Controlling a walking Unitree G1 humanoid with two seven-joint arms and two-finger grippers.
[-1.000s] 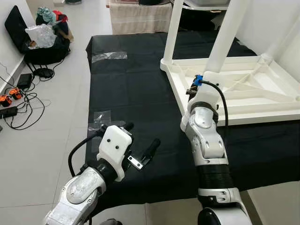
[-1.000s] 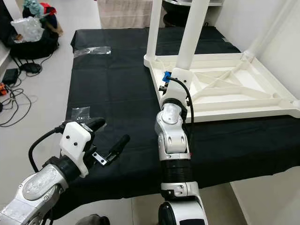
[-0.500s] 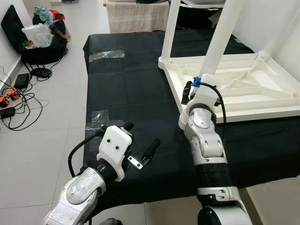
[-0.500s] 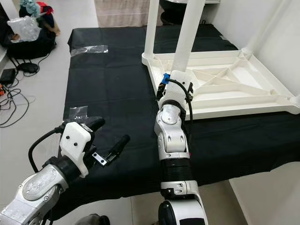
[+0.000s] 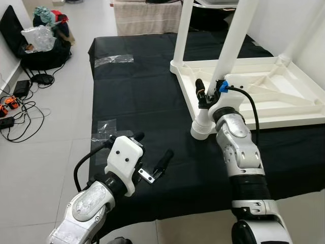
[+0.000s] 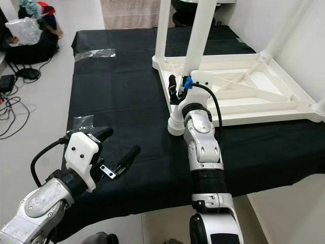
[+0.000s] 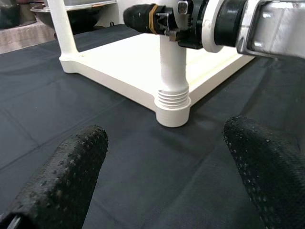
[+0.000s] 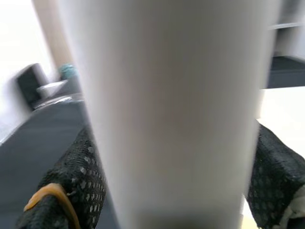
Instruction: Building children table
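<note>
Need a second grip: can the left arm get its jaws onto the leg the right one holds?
Probably yes: the left gripper is open and bare black cloth lies between it and the leg.

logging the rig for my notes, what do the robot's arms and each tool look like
Both arms are silver-grey segmented shells with black ribbed joints and black cables. The left tool has a white boxy housing and long black dimpled fingers. The right tool carries a blue connector and an orange band.

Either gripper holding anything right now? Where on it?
The right gripper grips a white table leg low on its shaft, just above the threaded end that sits in the corner of the upturned white tabletop. The left gripper is open and holds nothing.
</note>
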